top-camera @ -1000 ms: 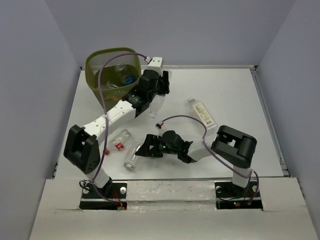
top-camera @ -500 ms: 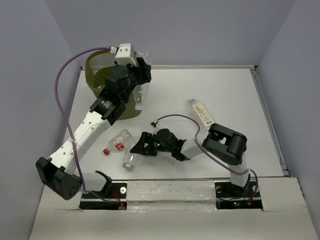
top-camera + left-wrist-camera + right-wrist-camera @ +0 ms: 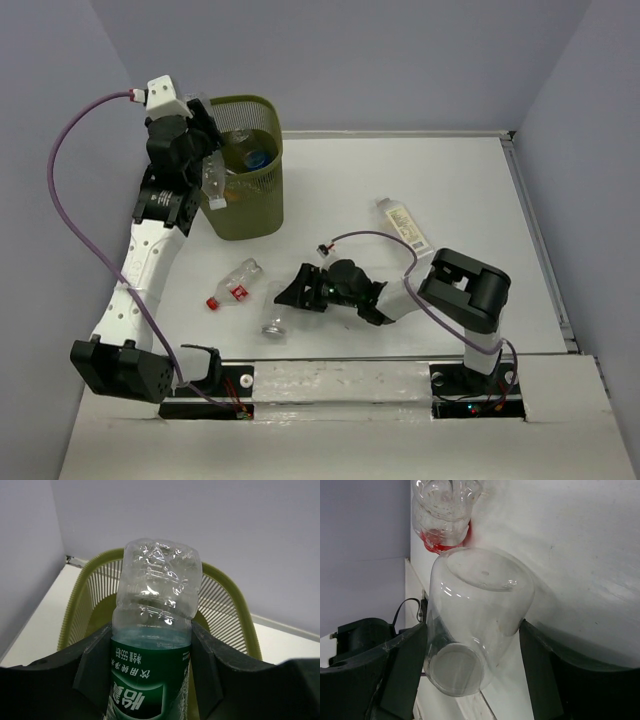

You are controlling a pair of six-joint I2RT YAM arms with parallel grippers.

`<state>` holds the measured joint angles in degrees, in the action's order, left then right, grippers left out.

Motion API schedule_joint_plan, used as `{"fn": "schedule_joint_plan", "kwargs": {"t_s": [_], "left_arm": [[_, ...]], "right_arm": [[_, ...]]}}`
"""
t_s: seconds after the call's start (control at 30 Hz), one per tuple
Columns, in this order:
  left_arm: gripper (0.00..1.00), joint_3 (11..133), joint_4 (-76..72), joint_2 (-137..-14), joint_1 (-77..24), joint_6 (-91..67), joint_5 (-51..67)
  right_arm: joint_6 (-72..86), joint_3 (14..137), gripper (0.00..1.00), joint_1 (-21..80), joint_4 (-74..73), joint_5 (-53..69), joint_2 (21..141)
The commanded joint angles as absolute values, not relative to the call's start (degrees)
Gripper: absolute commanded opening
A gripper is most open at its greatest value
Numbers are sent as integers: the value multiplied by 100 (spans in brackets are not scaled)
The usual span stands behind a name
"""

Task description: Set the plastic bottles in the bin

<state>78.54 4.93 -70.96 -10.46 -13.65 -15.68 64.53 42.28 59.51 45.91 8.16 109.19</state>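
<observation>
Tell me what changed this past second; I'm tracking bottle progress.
The left claw, shut on the green-labelled bottle, swung from right of the bin to above its left rim. The right claw narrowed around the clear bottle, turning it. The red-capped bottle and white-labelled bottle stayed put.

Bin [image 3: 250, 205] mouth partly blocked at left rim by left gripper [image 3: 205, 160] clamping green-label bottle [image 3: 155, 605]; right side of mouth open. Near edge tight: red-cap bottle [image 3: 232, 290] just beside clear bottle [image 3: 475, 620] between right gripper [image 3: 287, 299] fingers. White-label bottle [image 3: 405, 225] well apart, reachable all round.
</observation>
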Motion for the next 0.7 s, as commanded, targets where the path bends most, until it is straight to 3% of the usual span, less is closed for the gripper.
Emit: {"fn": "schedule_joint_plan", "kwargs": {"t_s": [0.0, 0.47, 0.67], "left_arm": [[49, 8138, 273, -7391, -782, -1248, -1433], [49, 9719, 413, -8200, -756, -1608, -563], [49, 9747, -156, -8349, -765, -1319, -1107]], "right_arm": [[5925, 3798, 42, 5915, 4597, 449, 10399], [4808, 3287, 39, 5915, 3842, 387, 8491], [4404, 3498, 39, 5915, 3393, 238, 7972]]}}
